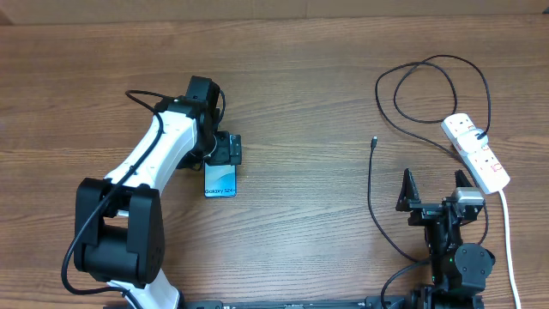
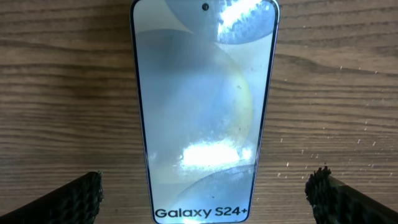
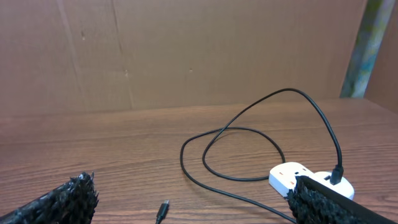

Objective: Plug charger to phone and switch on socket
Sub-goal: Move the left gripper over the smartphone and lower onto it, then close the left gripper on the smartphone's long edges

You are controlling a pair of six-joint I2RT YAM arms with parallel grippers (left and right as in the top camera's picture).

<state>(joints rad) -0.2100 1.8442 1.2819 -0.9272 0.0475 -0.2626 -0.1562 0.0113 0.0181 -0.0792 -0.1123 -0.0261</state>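
The phone (image 1: 220, 181) lies flat on the wooden table with its light screen up; the left wrist view shows its "Galaxy S24+" text (image 2: 202, 112). My left gripper (image 1: 223, 156) hovers over the phone's far end. It is open (image 2: 202, 200), with a finger on each side of the phone and neither touching it. The charger's black plug tip (image 1: 375, 141) lies free on the table, also in the right wrist view (image 3: 163, 210). Its cable loops back to the white socket strip (image 1: 477, 152) (image 3: 291, 176). My right gripper (image 1: 433, 190) is open and empty (image 3: 193, 202), short of the plug tip.
The charger cable (image 1: 371, 202) makes a wide loop (image 1: 429, 73) at the back right and runs down past my right arm. The strip's thick white cord (image 1: 507, 236) trails toward the front right edge. A brown cardboard wall (image 3: 186, 50) stands behind the table.
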